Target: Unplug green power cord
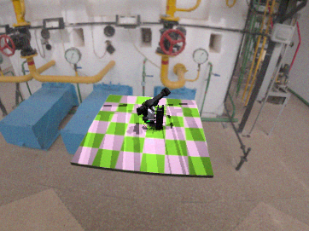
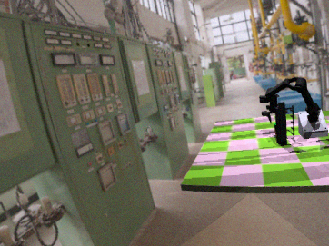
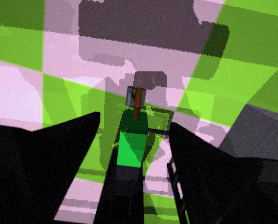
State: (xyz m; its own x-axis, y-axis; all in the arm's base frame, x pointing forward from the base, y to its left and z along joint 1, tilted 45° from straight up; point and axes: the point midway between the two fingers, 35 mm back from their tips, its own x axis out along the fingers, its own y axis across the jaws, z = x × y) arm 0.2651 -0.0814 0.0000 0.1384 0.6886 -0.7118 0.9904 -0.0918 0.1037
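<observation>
Top view: arm stands near the back-centre of the checkered green/pink board. Gripper points down next to a dark upright block, prob. the power strip. Plug and cord too small to make out here.

Exterior view: arm reaches from its grey base toward the left; gripper hangs above the board, just beside the upright black strip. Contact between gripper and strip cannot be judged at this res.

Wrist view: both black fingers are spread wide, one at each side of frame. The green plug sits between them, w/ visible gaps on both sides, so not pinched. Gripper is released, holding nothing. A thin orange-brown prong or pin runs from the plug's far end to a small grey square part. Below the plug a dark section continues toward the camera. Checkered board w/ arm shadows lies beneath.
</observation>
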